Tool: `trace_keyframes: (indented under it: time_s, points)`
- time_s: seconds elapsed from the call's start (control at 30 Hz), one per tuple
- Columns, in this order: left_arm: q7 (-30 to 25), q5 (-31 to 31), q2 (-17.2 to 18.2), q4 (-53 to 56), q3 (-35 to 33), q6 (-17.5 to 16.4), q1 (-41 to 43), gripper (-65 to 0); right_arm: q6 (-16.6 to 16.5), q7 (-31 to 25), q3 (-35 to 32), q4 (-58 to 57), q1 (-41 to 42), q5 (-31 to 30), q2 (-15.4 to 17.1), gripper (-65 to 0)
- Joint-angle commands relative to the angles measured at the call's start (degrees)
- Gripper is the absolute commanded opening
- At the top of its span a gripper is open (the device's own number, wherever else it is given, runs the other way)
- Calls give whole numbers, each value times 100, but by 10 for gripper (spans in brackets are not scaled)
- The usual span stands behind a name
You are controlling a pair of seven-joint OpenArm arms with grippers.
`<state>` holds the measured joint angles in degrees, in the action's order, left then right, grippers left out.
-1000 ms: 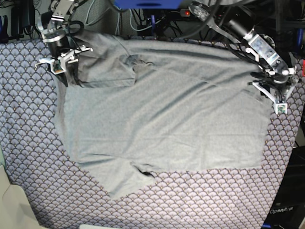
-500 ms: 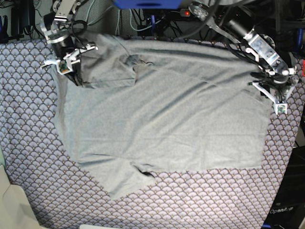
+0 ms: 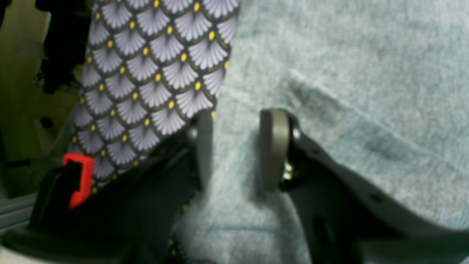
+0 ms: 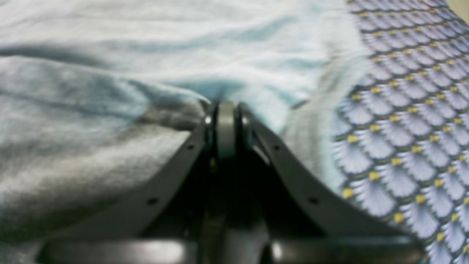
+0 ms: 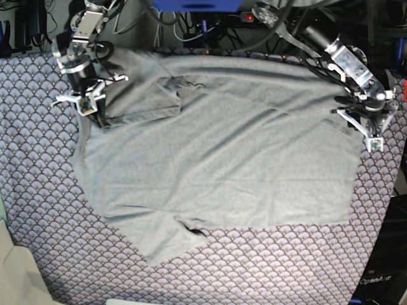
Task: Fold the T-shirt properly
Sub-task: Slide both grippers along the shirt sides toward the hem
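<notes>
Purple scallop-patterned tablecloth [image 5: 38, 190] covered the whole work surface; dark cables and black equipment crowded the room behind its far edge. T-shirt [image 5: 216, 159] lay spread mostly flat over the cloth's middle, one sleeve [image 5: 137, 95] folded inward near the far left corner, another sleeve [image 5: 168, 238] pointing toward the near edge. White object [image 5: 19, 273] cut off at the near left corner of the cloth; identity unclear.

Left gripper [image 3: 238, 150] sat over the shirt's right edge, pads parted with grey fabric between them; contact with the fabric not resolvable in the blurred left wrist view. Right gripper [image 4: 227, 124] at the shirt's far left corner, pads pressed together, bunched fabric right at the tips; actual pinch of cloth not confirmable, tips blurred.
</notes>
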<state>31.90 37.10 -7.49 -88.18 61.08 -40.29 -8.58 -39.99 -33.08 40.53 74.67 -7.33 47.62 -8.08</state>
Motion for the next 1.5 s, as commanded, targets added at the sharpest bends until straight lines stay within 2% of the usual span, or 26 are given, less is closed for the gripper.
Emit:
trace_keyframes:
  time_s: [0.0, 0.37, 0.67, 0.77, 0.83, 0.9, 1.0, 1.1, 1.33, 1.47]
  points:
    - [-91, -31, 50, -118, -11, 29, -96, -432, -1, -169, 48, 80, 114, -133, 47, -650]
    - [-91, -31, 76, -118, -11, 29, -131, -432, -1, -160, 144, 71, 289, -133, 408, -650]
    - [-91, -40, 85, -127, -2, 29, -131, -432, -1, -160, 144, 53, 289, -107, 364, -649]
    - [-91, -57, 94, -294, -2, 29, -131, -431, -1, -160, 144, 89, 245, -107, 364, -619]
    - [-91, -84, 67, -461, -2, 29, -140, -404, -1, -169, 232, 97, 237, -124, 364, -585]
    - [-91, -93, 50, -593, -11, 29, -140, -341, -1, -178, 382, 97, 254, -124, 364, -564]
    - [-100, -110, 41, -690, -11, 29, -149, -265, -1, -213, 478, 97, 263, -133, 364, -562]
    - [-100, -110, 41, -690, -20, 29, -193, -261, -1, -204, 487, 97, 298, -168, 364, -562]
    - [-100, -110, 41, -672, -20, 29, -254, -261, -1, -160, 478, 581, 368, -1214, 364, -558]
    - [-91, -40, 85, -479, -11, 29, -553, -261, -1, -160, 478, 634, 711, -1241, 293, -562]
